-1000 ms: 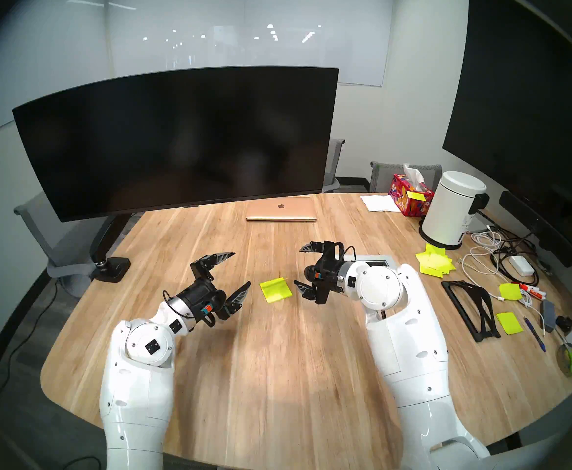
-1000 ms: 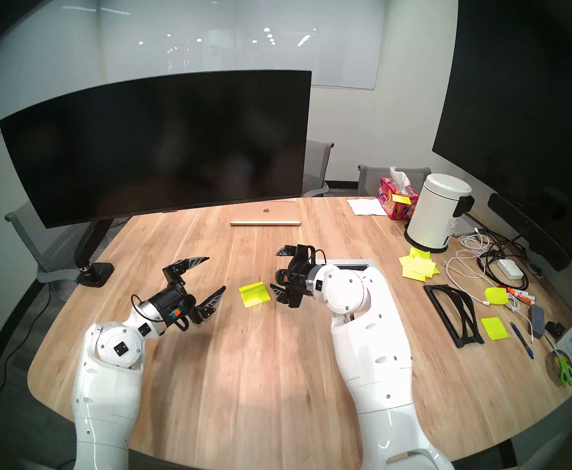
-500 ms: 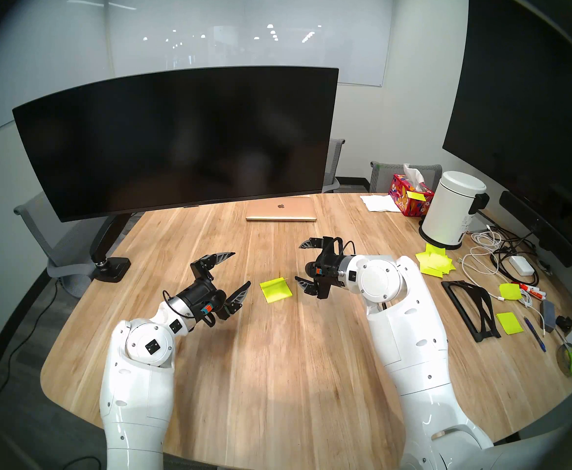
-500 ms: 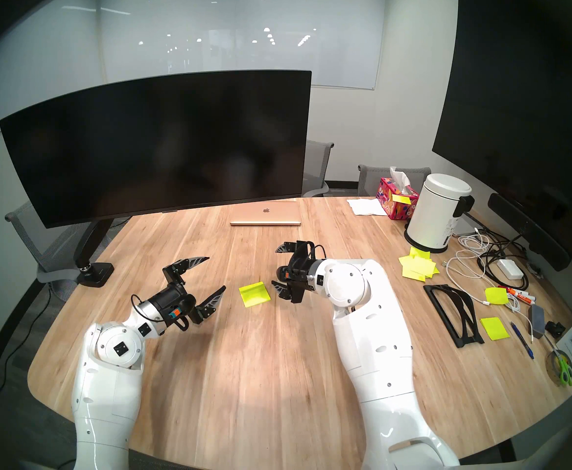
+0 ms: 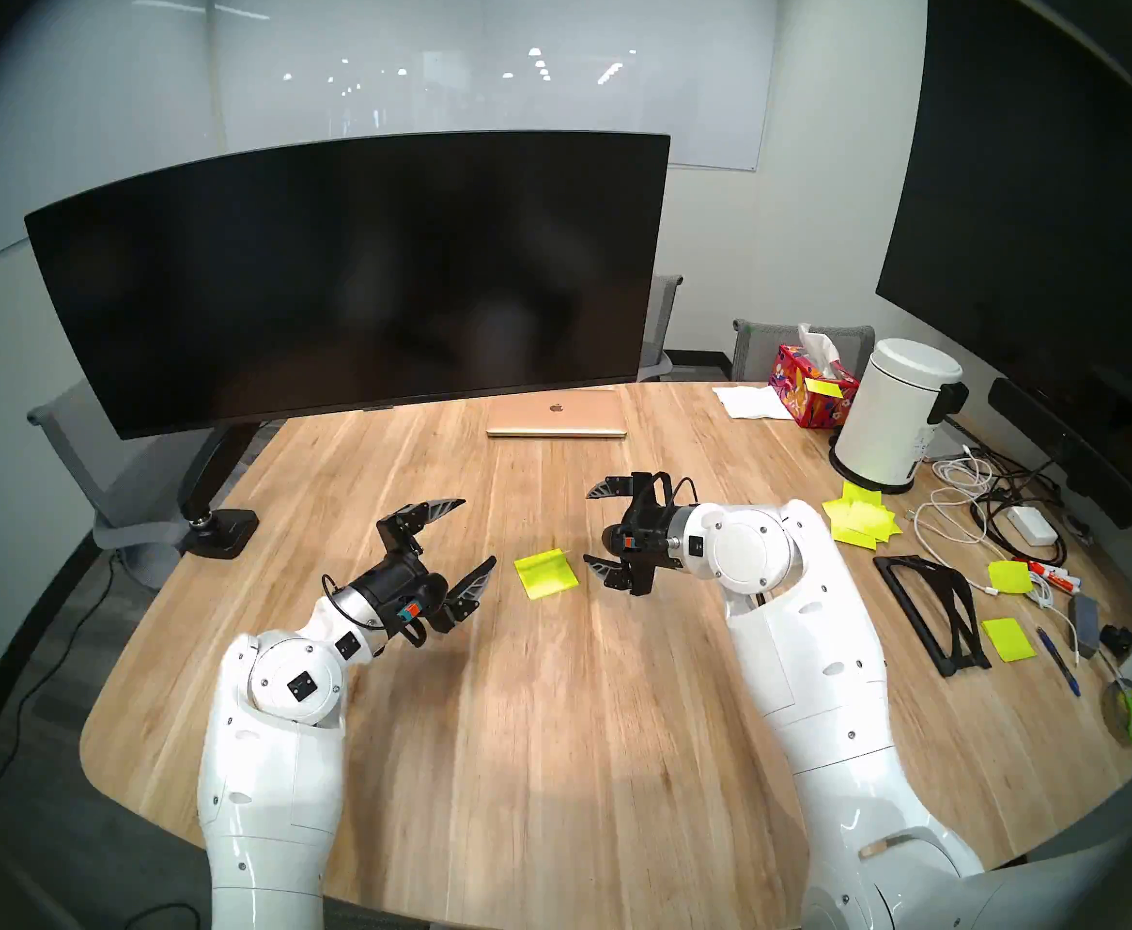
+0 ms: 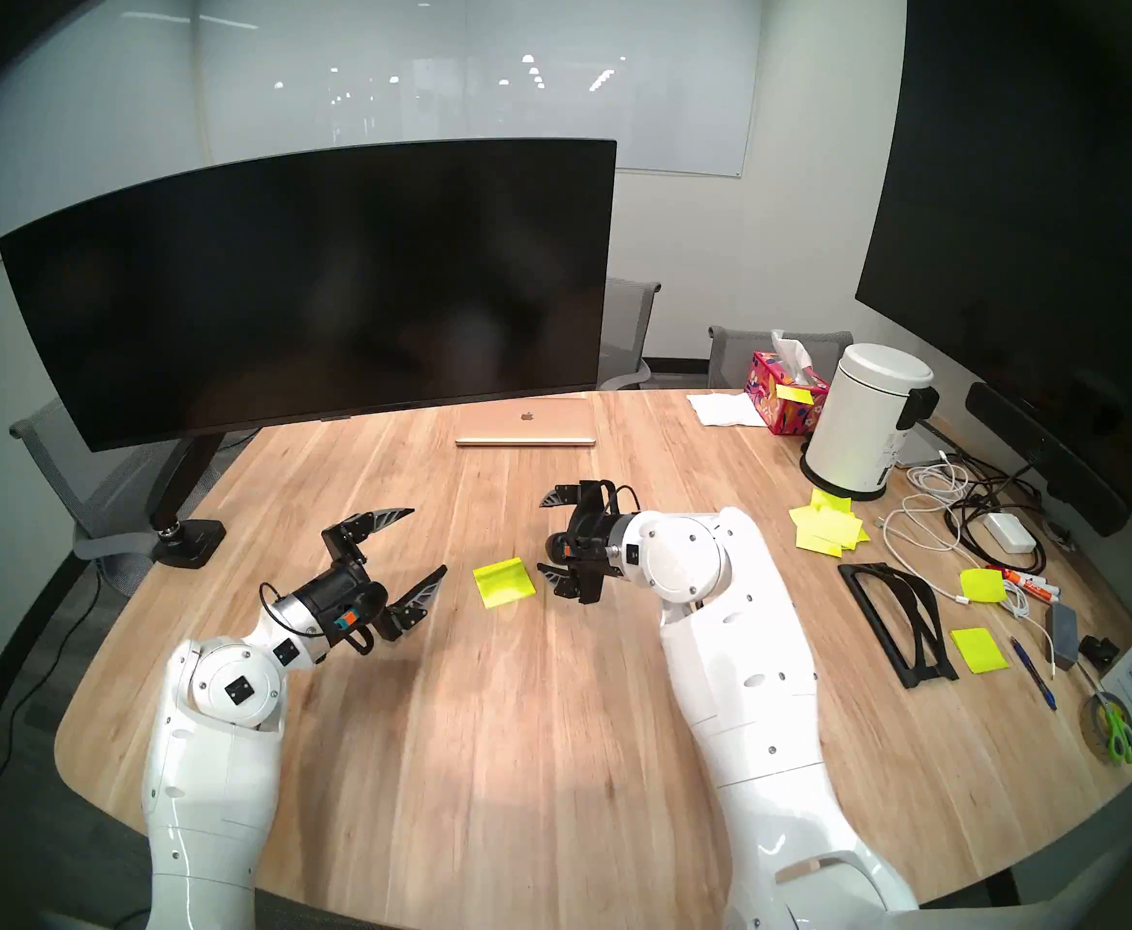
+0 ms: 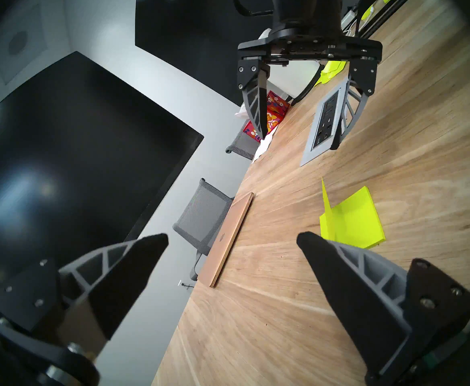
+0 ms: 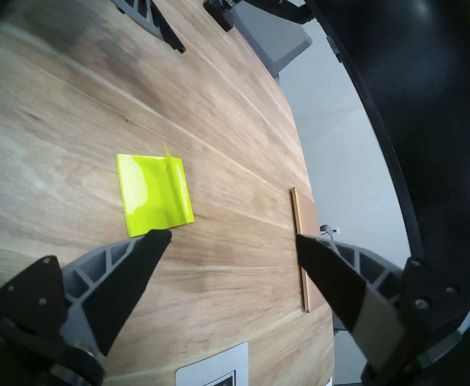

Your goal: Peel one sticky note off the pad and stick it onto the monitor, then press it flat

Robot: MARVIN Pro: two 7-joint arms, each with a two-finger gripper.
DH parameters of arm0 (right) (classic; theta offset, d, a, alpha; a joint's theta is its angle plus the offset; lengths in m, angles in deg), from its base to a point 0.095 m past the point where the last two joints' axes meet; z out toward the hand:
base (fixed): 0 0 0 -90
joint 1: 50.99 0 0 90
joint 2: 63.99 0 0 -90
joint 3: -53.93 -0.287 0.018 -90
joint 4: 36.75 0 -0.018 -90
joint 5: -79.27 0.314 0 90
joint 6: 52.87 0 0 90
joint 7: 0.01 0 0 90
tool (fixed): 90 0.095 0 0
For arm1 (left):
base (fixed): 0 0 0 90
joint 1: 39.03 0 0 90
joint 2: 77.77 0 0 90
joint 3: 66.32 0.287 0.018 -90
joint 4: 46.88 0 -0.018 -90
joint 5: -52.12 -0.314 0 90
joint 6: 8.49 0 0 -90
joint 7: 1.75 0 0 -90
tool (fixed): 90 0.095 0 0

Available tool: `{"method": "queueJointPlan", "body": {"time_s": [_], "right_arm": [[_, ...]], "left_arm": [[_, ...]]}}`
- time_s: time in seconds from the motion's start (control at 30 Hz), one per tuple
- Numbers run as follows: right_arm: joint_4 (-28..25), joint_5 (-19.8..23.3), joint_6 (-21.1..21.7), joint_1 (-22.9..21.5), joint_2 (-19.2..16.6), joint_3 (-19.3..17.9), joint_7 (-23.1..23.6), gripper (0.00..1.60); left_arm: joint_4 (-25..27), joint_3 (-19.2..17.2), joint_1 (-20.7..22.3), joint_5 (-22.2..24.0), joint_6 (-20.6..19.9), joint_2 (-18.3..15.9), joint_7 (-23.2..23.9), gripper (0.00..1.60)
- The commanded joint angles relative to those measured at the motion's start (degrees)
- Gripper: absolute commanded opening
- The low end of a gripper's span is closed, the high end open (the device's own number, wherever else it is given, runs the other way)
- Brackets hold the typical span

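The pad [image 5: 546, 575] of neon yellow-green sticky notes lies flat on the wooden table [image 5: 549, 707] between my two grippers. Its top sticky note [image 7: 325, 201] is curled up along one edge. My left gripper [image 5: 479, 531] hovers open just left of the pad, holding nothing. My right gripper [image 5: 588, 526] hovers open just right of it, with one fingertip [image 8: 161, 235] near the pad's [image 8: 153, 193] edge but not touching. The monitor [image 5: 348, 284], wide, curved and black, stands on its arm mount at the back left.
A closed gold laptop [image 5: 556, 415] lies under the monitor's right end. On the right are a tissue box [image 5: 811, 388], a white bin [image 5: 898, 415], a pile of yellow sheets [image 5: 862, 522], cables [image 5: 979, 506], a black stand [image 5: 932, 600] and a tall flat screen [image 5: 1033, 204]. A grey outlet plate [image 7: 323, 129] is set into the table.
My right forearm has swung slightly forward and now hides the grey outlet plate in the head views. Its gripper has barely shifted. The left arm and the pad have not moved.
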Motion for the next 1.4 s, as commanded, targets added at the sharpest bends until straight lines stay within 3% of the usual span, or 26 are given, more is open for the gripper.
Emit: {"method": "queueJointPlan", "body": {"time_s": [0.0,0.27,0.37,0.4,0.47,0.67,0.9,0.93,1.0,1.03,1.13,1.37], "right_arm": [[-1.7,0.1,-0.5,-0.4,0.1,0.6,0.4,1.6],[-1.7,-0.2,-0.7,-0.3,0.2,1.3,0.9,1.6],[-1.6,-0.7,-1.0,-0.5,0.1,1.8,0.9,1.52],[-1.5,-0.7,-1.0,-0.5,0.1,1.8,0.9,1.39],[-1.2,-1.1,-1.1,-0.6,0.0,2.1,0.8,1.32],[0.3,-1.9,-1.8,-1.0,0.1,2.7,0.1,1.51],[2.0,-2.6,-2.4,-1.8,0.4,3.2,-0.3,1.39],[2.2,-2.7,-2.5,-1.9,0.5,3.2,-0.4,1.29],[2.4,-2.9,-2.6,-2.0,0.5,3.2,-0.5,0.79],[2.6,-3.0,-2.6,-2.1,0.6,3.2,-0.5,0.79],[3.2,-3.2,-2.7,-2.5,0.7,3.3,-0.7,1.09],[4.3,-3.5,-3.0,-3.3,1.0,3.6,-0.9,1.28]], "left_arm": [[0.9,0.0,0.3,0.1,0.0,0.0,-0.1,1.6],[0.9,-0.1,0.3,0.1,0.0,0.0,-0.1,1.6],[0.9,-0.1,0.3,0.1,0.1,0.0,-0.1,1.6],[0.9,-0.1,0.3,0.1,0.1,0.0,-0.1,1.6],[0.9,-0.1,0.3,0.0,0.1,0.0,-0.1,1.6],[0.9,-0.1,0.3,0.0,0.1,0.0,-0.1,1.6],[0.9,-0.1,0.3,0.0,0.1,0.1,-0.1,1.6],[0.9,-0.1,0.3,0.0,0.1,0.1,-0.1,1.6],[0.9,-0.1,0.3,0.0,0.1,0.1,-0.1,1.6],[0.9,-0.1,0.3,0.0,0.1,0.1,-0.1,1.6],[0.9,-0.1,0.3,0.0,0.1,0.1,-0.1,1.6],[0.9,-0.1,0.3,0.0,0.1,0.1,-0.1,1.6]]}}
